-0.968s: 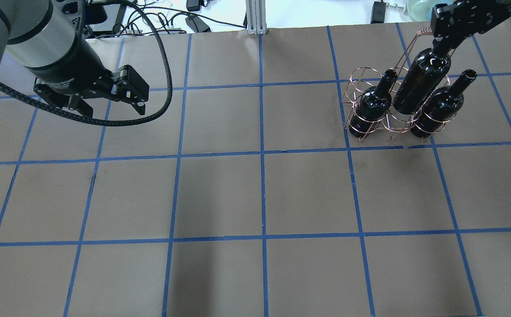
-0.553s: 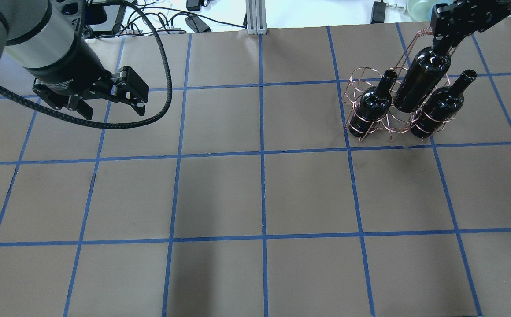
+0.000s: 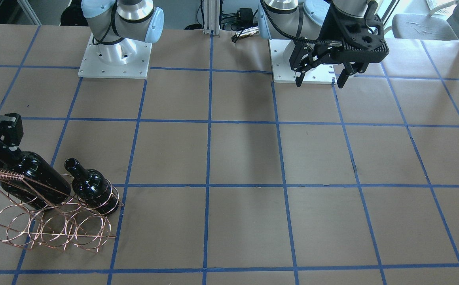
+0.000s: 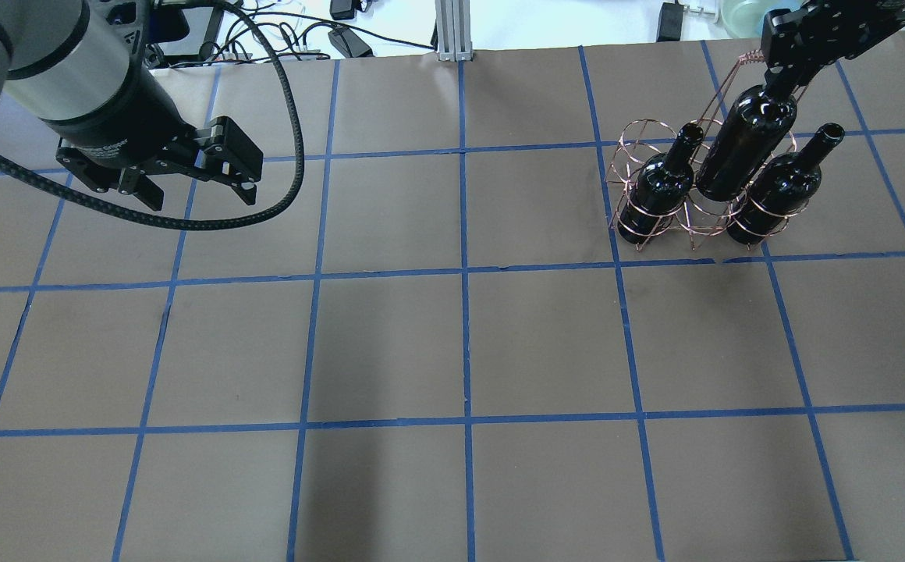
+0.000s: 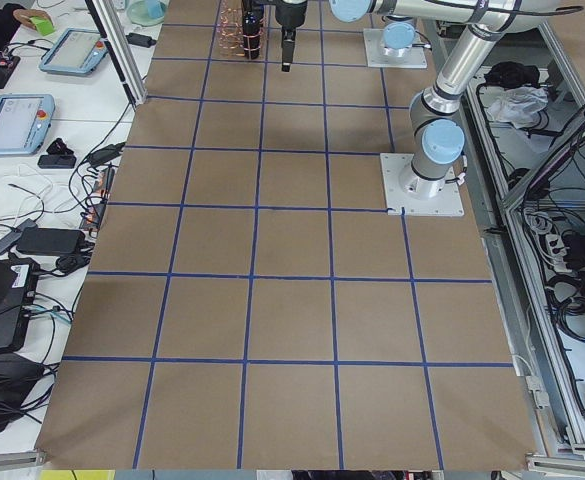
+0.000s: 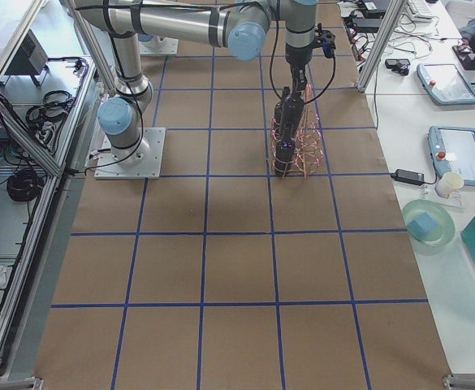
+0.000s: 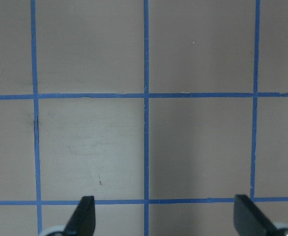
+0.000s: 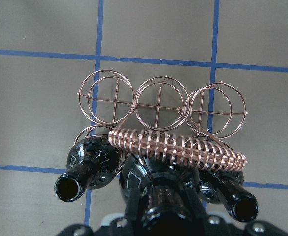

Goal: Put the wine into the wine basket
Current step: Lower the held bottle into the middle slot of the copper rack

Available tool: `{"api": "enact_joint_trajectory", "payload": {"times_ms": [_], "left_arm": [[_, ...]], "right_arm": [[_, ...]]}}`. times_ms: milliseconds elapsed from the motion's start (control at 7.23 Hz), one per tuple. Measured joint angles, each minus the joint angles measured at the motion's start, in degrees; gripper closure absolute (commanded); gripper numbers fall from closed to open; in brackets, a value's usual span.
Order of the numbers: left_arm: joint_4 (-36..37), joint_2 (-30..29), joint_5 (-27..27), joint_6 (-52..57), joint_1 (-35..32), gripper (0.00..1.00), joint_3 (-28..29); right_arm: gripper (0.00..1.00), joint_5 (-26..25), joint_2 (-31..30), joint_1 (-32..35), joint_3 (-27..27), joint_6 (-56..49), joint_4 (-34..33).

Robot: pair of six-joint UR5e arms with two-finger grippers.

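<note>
Wine [image 4: 745,148]: sinking slightly lower than a second ago into the wine basket's [image 4: 630,134] middle ring, between two seated bottles [image 4: 659,187]; placement is nearing completion. Right gripper [image 4: 780,84] is clamping its neck. Left gripper [image 4: 195,191] is hanging spread and empty, well apart from the basket.

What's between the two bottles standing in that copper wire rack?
The wine, a third bottle held by its neck in the right gripper, at the wine basket's middle ring. The overhead view shows it.

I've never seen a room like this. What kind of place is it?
Probably a robotics lab: a left arm and right arm bolted to a table gridded with blue tape, with control tablets and cables alongside.
</note>
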Motion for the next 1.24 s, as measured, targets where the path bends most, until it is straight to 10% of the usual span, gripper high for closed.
{"api": "enact_joint_trajectory", "payload": {"times_ms": [1245], "left_arm": [[0.0, -1.0, 0.0, 2.7, 0.1, 0.00, -0.2]], "right_arm": [[0.94, 0.0, 1.9, 0.0, 5.9, 0.2, -6.6]]}}
